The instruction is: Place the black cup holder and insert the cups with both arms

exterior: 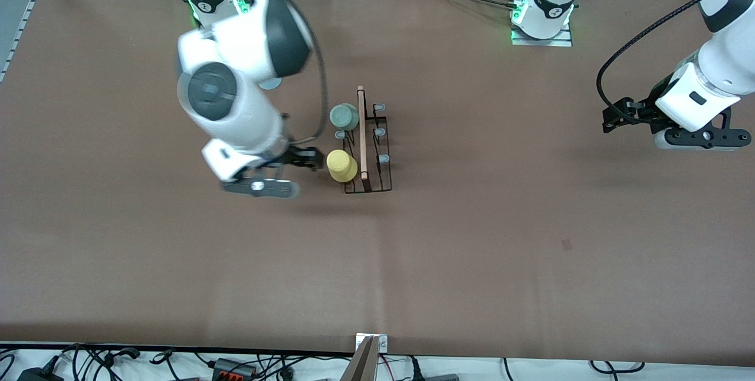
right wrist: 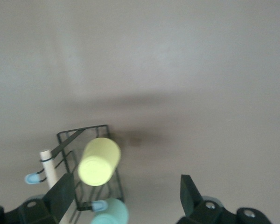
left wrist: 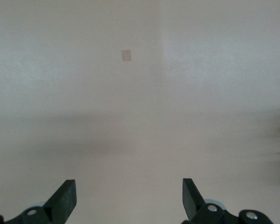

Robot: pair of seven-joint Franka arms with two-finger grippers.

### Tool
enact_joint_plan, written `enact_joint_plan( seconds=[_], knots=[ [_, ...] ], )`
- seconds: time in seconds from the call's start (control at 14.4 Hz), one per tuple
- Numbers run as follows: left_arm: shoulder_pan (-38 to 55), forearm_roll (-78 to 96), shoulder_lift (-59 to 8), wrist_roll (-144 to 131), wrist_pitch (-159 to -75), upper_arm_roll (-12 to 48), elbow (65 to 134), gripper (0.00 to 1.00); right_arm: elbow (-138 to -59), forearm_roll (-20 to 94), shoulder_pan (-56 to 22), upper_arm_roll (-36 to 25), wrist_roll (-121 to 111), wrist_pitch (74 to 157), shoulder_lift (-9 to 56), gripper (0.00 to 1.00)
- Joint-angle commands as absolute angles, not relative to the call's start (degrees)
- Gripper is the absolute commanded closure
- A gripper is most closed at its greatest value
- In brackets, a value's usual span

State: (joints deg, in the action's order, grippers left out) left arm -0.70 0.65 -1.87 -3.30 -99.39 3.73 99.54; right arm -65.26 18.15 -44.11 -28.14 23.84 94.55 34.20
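The black cup holder (exterior: 368, 145) stands near the table's middle, a thin wire rack with a light wooden rod (exterior: 361, 133) on top and grey-tipped pegs (exterior: 383, 158). The mint cup (exterior: 344, 116) and yellow cup (exterior: 341, 166) sit upside down on pegs. My right gripper (exterior: 309, 158), jaws apart, is at nine o'clock of the yellow cup. My left gripper (exterior: 613, 118) waits over bare table (exterior: 472, 239), jaws apart.

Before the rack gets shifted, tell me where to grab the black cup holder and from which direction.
Grip the wooden rod along the top of the black cup holder, probably from straight above, fingers closing across it. It is the highest, most exposed part. The yellow cup and mint cup crowd the side toward the right arm's end, so pinch mid-rod. The right gripper, open, is closest.
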Motion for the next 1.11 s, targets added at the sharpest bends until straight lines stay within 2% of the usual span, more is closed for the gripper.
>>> enact_joint_plan(
  seconds=[0.0, 0.28, 0.42, 0.55, 0.69, 0.83, 1.04],
  knots=[
    [-0.9, 1.1, -2.2, -2.5, -98.4, 3.3, 98.7, 0.00, -66.4, 17.8, -40.9, -29.4, 17.9, 93.6, 32.4, 0.00],
    [-1.4, 0.9, -2.1, -2.5, -97.9, 3.3, 99.3, 0.00, -66.8, 17.5, -31.3, -26.8, 15.3, 93.1, 29.0, 0.00],
    [-1.3, -0.7, -2.0, -2.5, -97.1, 3.8, 99.3, 0.00, -67.1, 14.2, -21.3, -18.9, 15.2, 92.9, 26.5, 0.00],
    [-1.3, -0.9, -2.1, -2.7, -96.3, 3.9, 99.2, 0.00, -69.9, 6.0, -11.4, -8.5, 13.6, 93.6, 22.6, 0.00],
    [-1.4, -0.9, -2.1, -2.6, -96.3, 3.8, 99.1, 0.00, -73.4, 1.7, -4.6, -3.3, 11.3, 94.2, 19.5, 0.00],
    [-1.4, -0.9, -2.2, -2.9, -96.7, 3.6, 99.1, 0.00, -76.4, 1.6, 0.1, -1.9, 7.0, 96.3, 17.7, 0.00],
    [-1.6, -0.7, -3.1, -6.7, -97.0, 3.1, 98.4, 0.00, -76.2, 1.1, 1.9, -2.5, -0.9, 96.4, 17.5, 0.00]
  ],
)
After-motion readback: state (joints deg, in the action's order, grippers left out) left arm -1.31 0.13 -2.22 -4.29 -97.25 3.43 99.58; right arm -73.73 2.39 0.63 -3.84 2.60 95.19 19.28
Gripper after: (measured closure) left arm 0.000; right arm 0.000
